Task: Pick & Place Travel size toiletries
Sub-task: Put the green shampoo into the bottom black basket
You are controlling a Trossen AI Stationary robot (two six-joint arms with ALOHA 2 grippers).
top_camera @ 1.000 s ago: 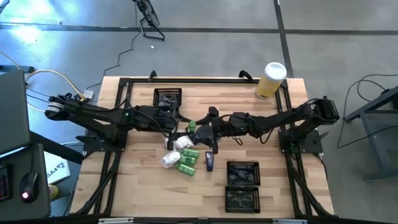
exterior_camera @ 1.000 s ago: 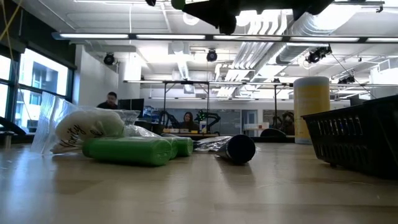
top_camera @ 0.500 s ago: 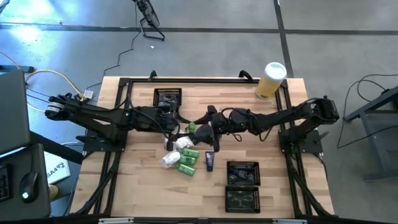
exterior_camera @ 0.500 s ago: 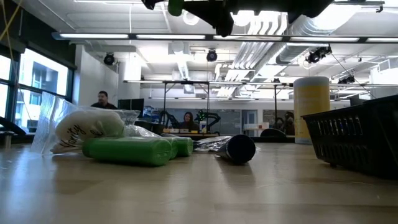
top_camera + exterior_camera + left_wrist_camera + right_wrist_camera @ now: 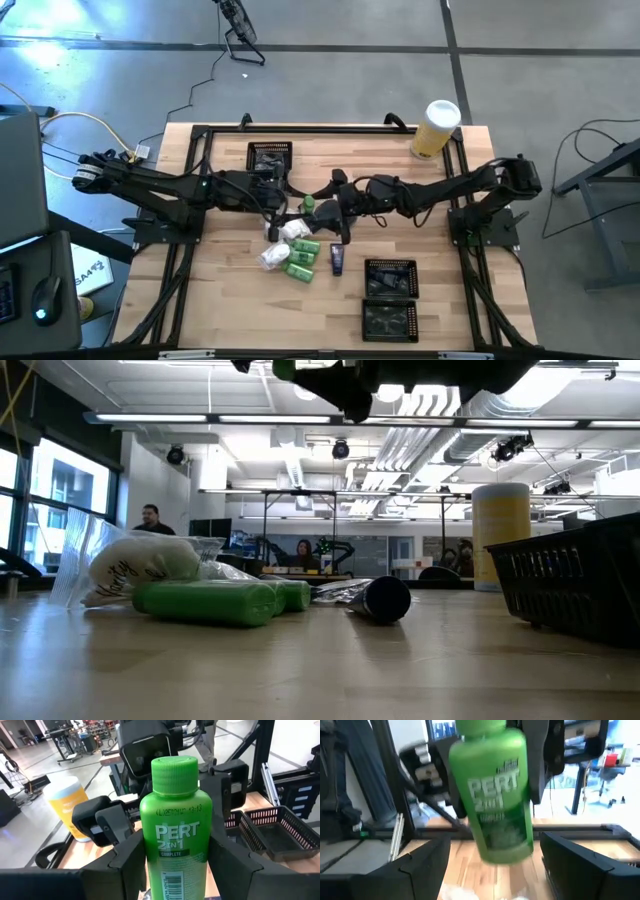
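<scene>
The green bottle [image 5: 175,825] reads "PERT 2in1 COMPLETE". The left gripper [image 5: 172,857] clamps it, held high over the table's middle. The right gripper [image 5: 492,865] faces it, jaws spread wide with the bottle between them, not touching. Below lie more green bottles [image 5: 301,258], white packets [image 5: 283,243] and a dark tube [image 5: 337,260]. Black mesh trays [image 5: 389,295] sit near right; a yellow cylinder [image 5: 436,128] stands far right.

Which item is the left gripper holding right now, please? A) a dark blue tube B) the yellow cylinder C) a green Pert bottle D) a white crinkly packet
C: the left wrist view shows the left gripper closed around the green Pert bottle, raised above the table.
</scene>
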